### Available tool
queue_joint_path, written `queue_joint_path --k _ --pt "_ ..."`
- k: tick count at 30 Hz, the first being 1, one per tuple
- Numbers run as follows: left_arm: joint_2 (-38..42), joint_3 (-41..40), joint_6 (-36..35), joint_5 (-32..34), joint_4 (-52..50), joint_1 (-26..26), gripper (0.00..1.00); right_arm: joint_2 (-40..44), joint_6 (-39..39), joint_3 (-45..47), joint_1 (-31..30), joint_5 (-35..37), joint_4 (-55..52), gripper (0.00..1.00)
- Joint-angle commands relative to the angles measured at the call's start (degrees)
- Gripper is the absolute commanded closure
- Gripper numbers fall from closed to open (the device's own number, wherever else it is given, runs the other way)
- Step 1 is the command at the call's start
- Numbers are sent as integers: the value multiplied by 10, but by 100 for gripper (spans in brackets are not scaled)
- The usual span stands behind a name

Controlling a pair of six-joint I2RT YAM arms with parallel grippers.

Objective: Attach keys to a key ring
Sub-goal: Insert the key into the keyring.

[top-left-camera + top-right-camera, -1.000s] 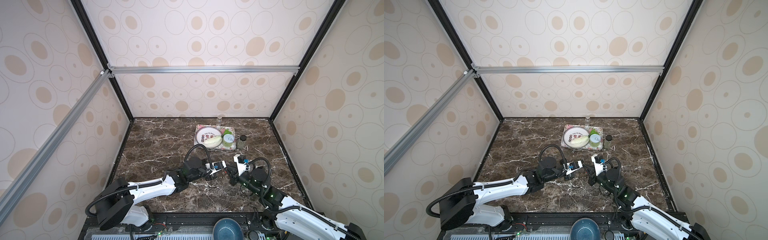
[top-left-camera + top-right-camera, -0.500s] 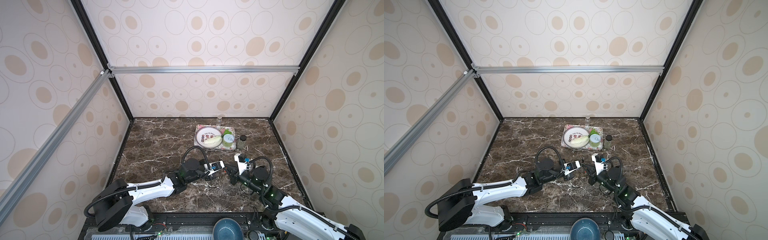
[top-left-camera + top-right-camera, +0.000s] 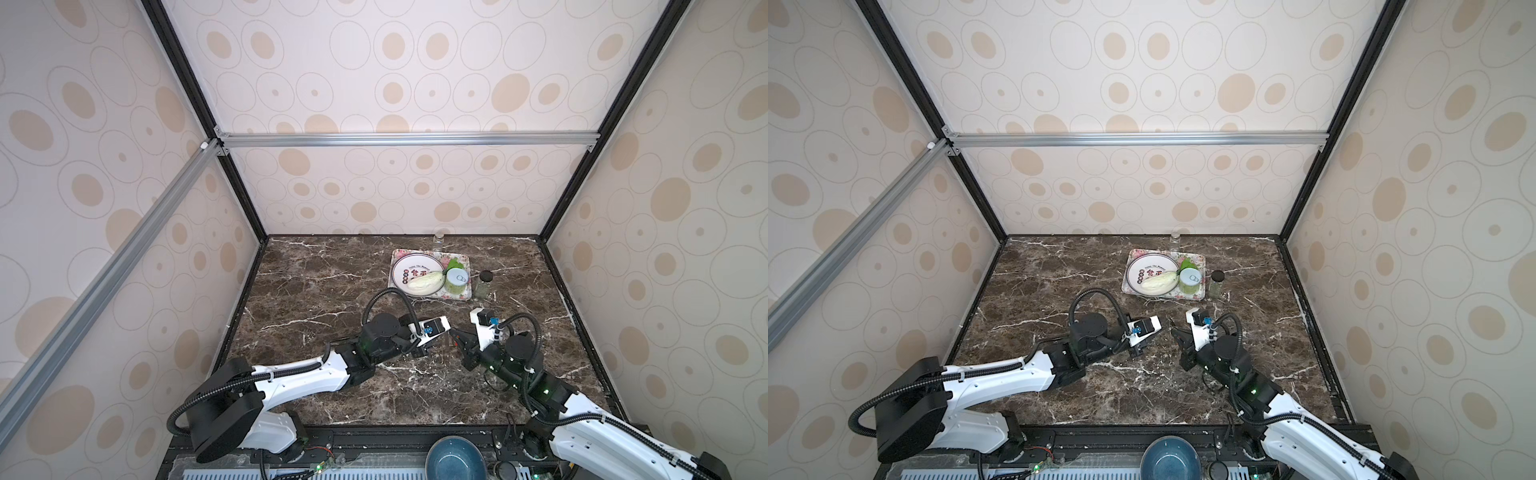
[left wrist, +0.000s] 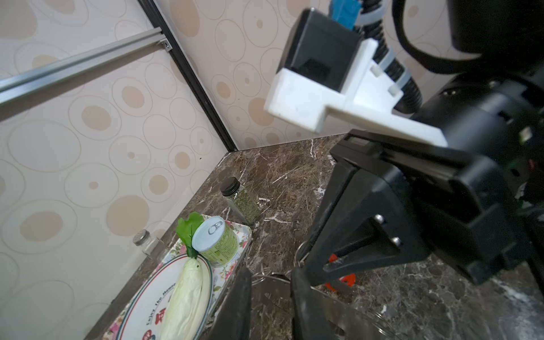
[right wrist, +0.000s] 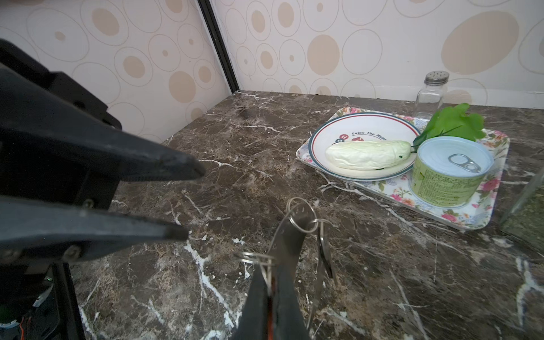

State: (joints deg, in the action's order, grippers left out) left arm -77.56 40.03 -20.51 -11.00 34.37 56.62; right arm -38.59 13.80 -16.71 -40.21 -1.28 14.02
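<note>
In the right wrist view my right gripper [image 5: 269, 272] is shut on one of the keys, a red tag [image 5: 272, 287] whose thin wire loop [image 5: 254, 256] sticks out at the fingertips. The grey key ring [image 5: 290, 235] rises tilted just beyond those fingertips, with a small wire loop [image 5: 306, 220] through its rim; I cannot tell whether it rests on the marble. My left gripper [image 5: 194, 203] is open to the left of it, a little apart. In the left wrist view my left gripper [image 4: 270, 273] frames the grey key ring [image 4: 273, 297], and the red tag [image 4: 341, 279] shows under the right fingers [image 4: 338, 235].
A floral tray [image 3: 468, 286] at the back holds a plate [image 3: 401, 270], a pale cabbage [image 3: 424, 283] and a green can [image 3: 457, 280]. A spice jar [image 3: 485, 284] stands beside it and a clear shaker [image 3: 438, 237] by the back wall. A blue bowl [image 3: 455, 461] sits beyond the front edge.
My left gripper's jaws have parted; they were shut before. The right gripper keeps its hold on the red tag, and both arms have barely moved.
</note>
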Motion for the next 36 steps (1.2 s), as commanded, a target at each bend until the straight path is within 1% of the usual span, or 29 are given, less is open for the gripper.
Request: queue_joint_path --k 1,6,13,24,33,36 --pt "9 39 -12 3 -49 1 69 8 -9 -9 -6 15 5 100" --pt "5 78 -21 21 -139 2 68 11 -12 -10 -9 22 3 100" --pt "-13 110 -18 14 -194 2 68 7 -14 -12 -11 25 1 100" --pt "-50 145 -8 1 -226 2 68 1 -18 -15 -16 27 -1 100" --pt "-63 154 -7 1 -231 4 69 -9 -30 -16 -28 27 7 100" --pt "-67 155 -9 4 -230 4 72 -7 -34 -15 -33 27 10 100"
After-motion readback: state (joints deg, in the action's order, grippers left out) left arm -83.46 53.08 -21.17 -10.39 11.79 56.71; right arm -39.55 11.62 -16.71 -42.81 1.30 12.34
